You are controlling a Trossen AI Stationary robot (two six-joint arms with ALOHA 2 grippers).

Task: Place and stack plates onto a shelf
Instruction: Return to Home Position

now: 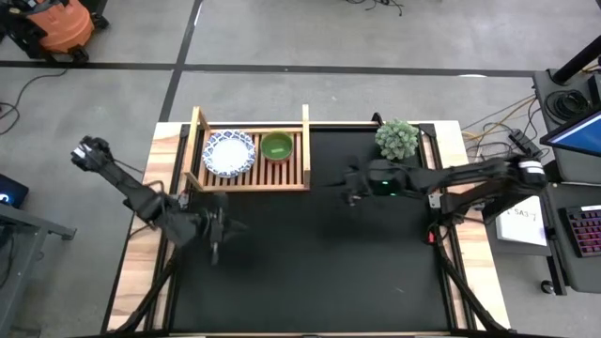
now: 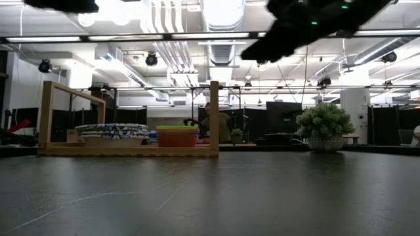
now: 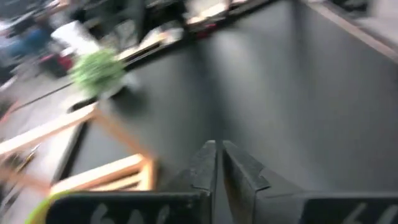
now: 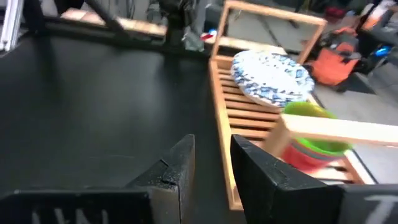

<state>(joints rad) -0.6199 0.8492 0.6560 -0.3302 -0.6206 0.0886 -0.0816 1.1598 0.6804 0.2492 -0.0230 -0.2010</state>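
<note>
On the shelf (image 1: 306,150), the plates (image 1: 229,153) are sitting in one stack toward its left end, with the bowls (image 1: 276,146) piled just beside them. My right gripper (image 1: 349,188) is hanging empty over the table (image 1: 310,272) near the shelf's right rail, fingers parted only narrowly. My left gripper (image 1: 218,246) is hanging empty off the shelf's near side, fingers pressed together. I am judging the risk to be a swing home that clips a rail or post and jolts both stacks, or brushes the plant (image 1: 397,139).
</note>
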